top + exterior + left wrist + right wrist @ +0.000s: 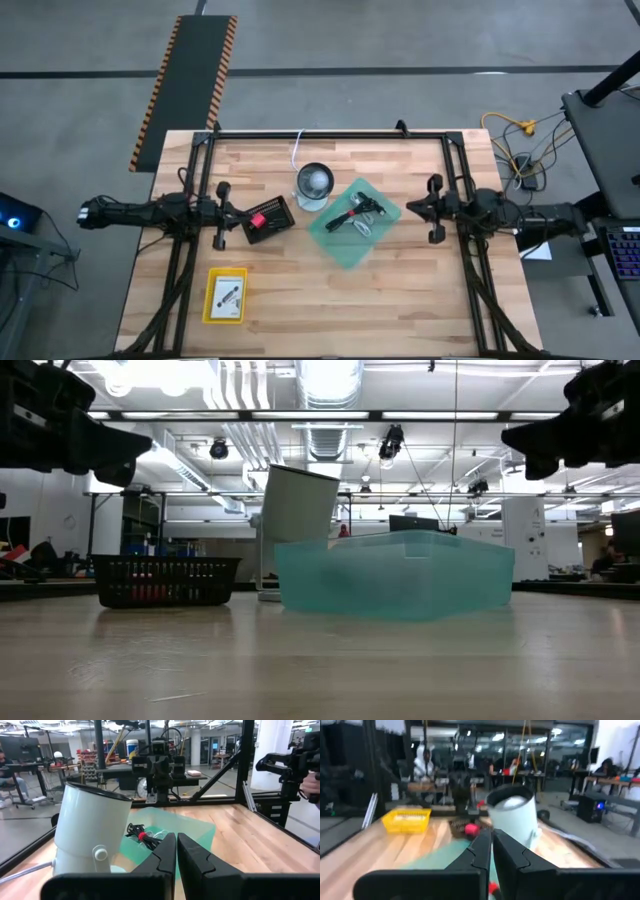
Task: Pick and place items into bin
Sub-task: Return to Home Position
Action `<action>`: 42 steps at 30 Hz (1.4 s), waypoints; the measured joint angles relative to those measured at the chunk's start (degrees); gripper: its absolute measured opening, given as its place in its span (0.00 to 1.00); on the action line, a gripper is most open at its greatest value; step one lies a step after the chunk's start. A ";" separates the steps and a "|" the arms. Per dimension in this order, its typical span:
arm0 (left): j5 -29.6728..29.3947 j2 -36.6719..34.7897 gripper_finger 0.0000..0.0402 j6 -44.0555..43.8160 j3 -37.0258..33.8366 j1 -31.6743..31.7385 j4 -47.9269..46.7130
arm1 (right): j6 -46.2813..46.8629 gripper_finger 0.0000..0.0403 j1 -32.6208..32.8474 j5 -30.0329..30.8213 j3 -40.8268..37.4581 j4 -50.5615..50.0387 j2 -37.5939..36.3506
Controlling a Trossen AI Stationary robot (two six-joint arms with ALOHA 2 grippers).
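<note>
The teal see-through bin (pixel 355 222) sits mid-table and shows in the low view (pixel 400 575). Inside lie a dark thin cable and something pale; the left wrist view shows the dark tangle with a red spot (pixel 142 836). A white packet with black marks (pixel 228 294) lies in a yellow tray. My left gripper (pixel 226 212) (pixel 176 851) hovers shut at the table's left, beside a black basket. My right gripper (pixel 432 208) (pixel 491 847) hovers shut to the right of the bin. Both are raised off the table, touching nothing.
A round white-grey cup-like object (pixel 314 185) (pixel 87 832) stands tilted on its base just beyond the bin's far-left corner. A black mesh basket (pixel 266 220) (pixel 165 580) holds something red. The yellow tray (pixel 226 295) sits near the table's near-left edge. A black frame (pixel 330 133) rims the table.
</note>
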 joint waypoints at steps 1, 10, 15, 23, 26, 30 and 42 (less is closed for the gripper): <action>0.01 0.13 0.00 -0.01 0.00 0.01 -0.02 | -0.38 0.02 0.81 0.41 0.00 -1.35 -0.41; 0.74 -0.40 0.00 -0.88 -0.07 0.01 -0.09 | -1.38 0.02 6.68 6.39 0.00 -6.42 -3.65; 0.74 0.42 0.00 -1.43 -0.11 0.01 0.28 | -1.70 0.02 6.93 6.41 0.00 -6.81 -2.29; 0.56 1.33 0.00 -1.43 -0.11 0.01 1.11 | -1.80 0.02 6.93 6.41 0.00 -6.81 -1.74; 0.57 1.39 0.00 -1.42 -0.11 0.01 1.46 | -2.14 0.02 6.93 6.43 0.00 -6.81 -1.69; 0.58 1.49 0.00 -1.41 -0.13 0.01 1.55 | -2.37 0.02 6.93 6.43 0.00 -6.79 -1.67; 0.63 1.84 0.00 -1.41 -0.13 0.01 1.88 | -2.26 0.02 6.93 6.43 0.00 -6.79 -1.65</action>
